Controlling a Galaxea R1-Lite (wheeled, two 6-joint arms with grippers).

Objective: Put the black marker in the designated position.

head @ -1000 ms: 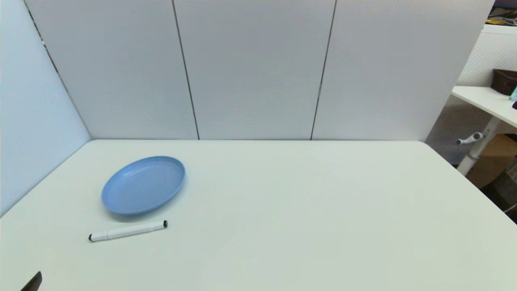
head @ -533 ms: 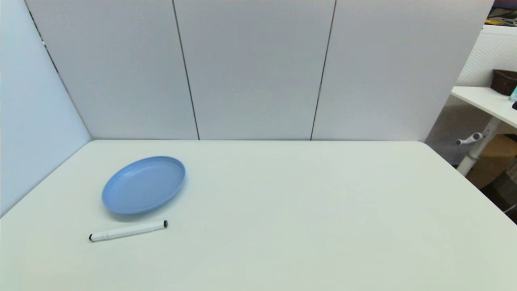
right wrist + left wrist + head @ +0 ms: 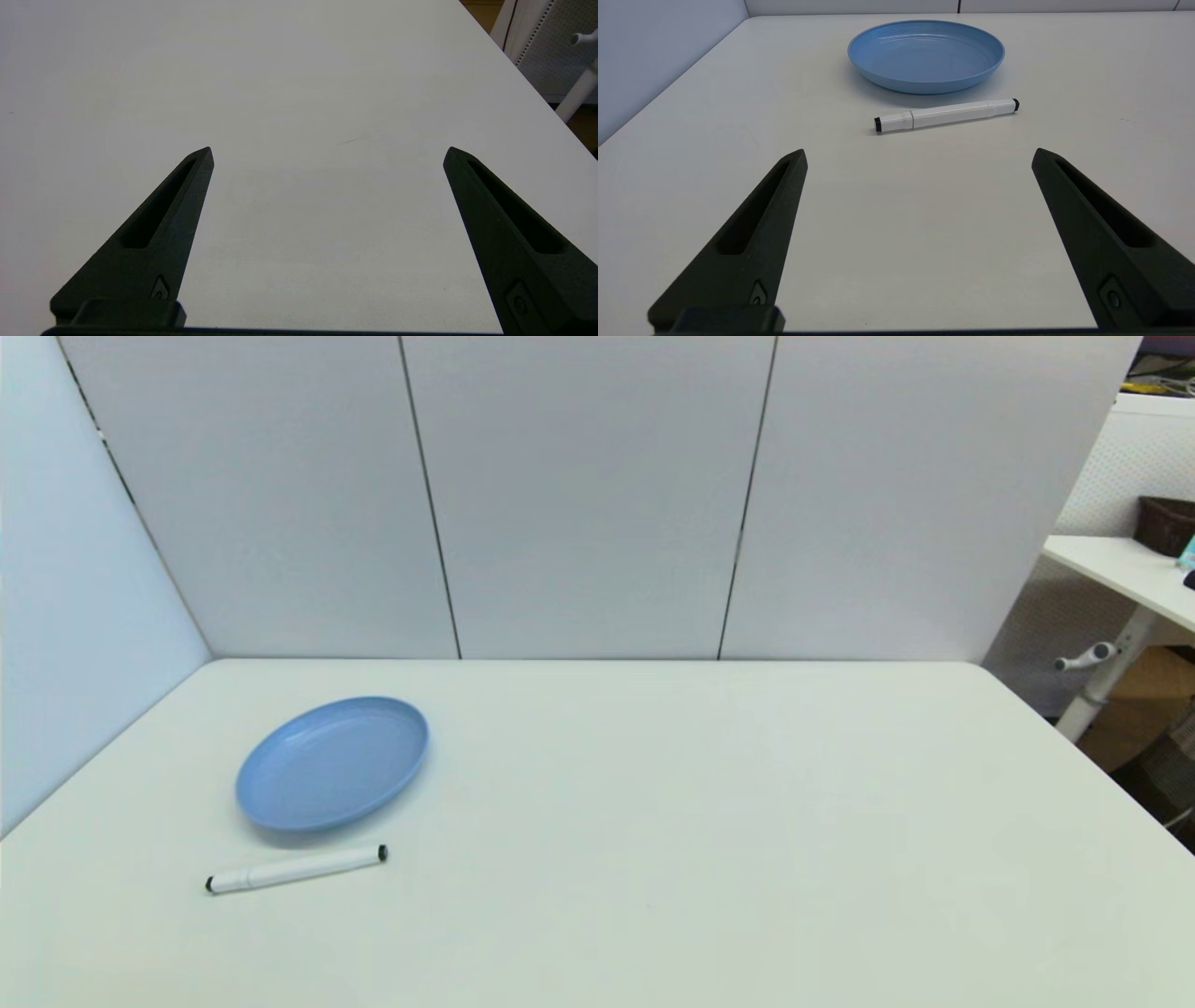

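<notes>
the black marker (image 3: 295,869) lay flat on the white worktop (image 3: 653,821), on the robot's left side, just in front of the blue plate (image 3: 331,763) and close to it without touching. its barrel ran nearly crosswise, the right-hand end angled slightly toward the back, with a small black tip at each end. in the left wrist view the black marker (image 3: 945,115) sat between the plate (image 3: 926,55) and the left claw (image 3: 920,156), well apart from the fingertips. the left claw was spread wide and held nothing, low over the near left part of the worktop and facing the marker. the right claw (image 3: 329,154) was also spread wide and held nothing, over bare worktop on the right, near the right edge. neither claw showed in the head view. grey partition panels (image 3: 597,495) stood behind the worktop.
</notes>
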